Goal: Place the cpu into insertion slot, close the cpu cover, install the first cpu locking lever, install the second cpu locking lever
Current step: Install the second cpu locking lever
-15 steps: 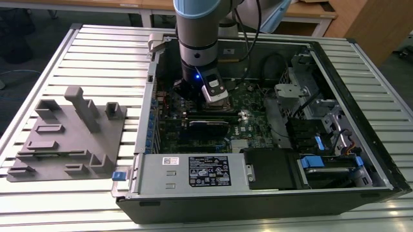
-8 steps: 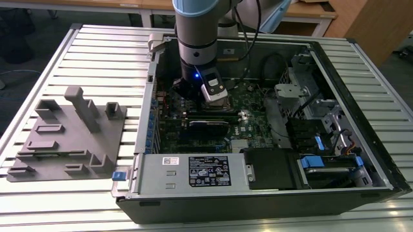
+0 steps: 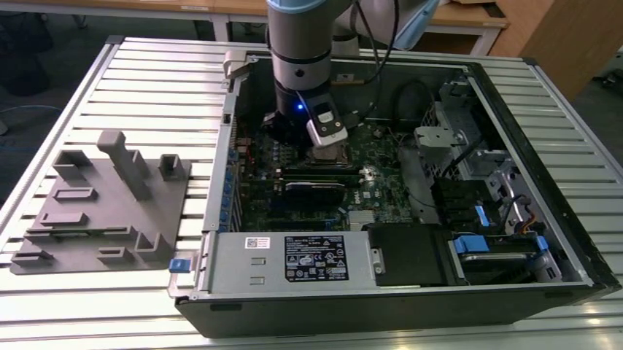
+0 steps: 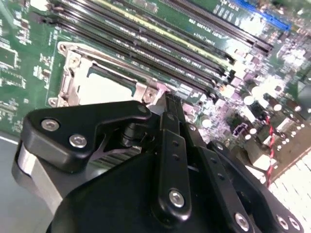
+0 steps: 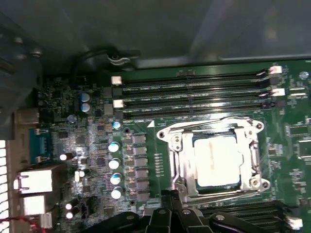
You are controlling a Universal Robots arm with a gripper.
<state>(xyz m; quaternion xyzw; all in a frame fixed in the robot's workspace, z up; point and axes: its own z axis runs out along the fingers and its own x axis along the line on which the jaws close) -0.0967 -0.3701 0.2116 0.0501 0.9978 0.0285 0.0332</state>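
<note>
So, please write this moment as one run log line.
cpu: seated in insertion slot | cpu cover: closed | gripper: at socket edge

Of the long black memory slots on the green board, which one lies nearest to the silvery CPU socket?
The memory slot running directly alongside the cpu cover; the other parallel slots lie beyond it, farther from the socket.

Upper centre, the arm [image 3: 300, 51] reaches down into the open computer case [image 3: 506, 182], above the green motherboard [image 3: 380, 157]; a grey fixture [image 3: 102, 211] lies left.
</note>
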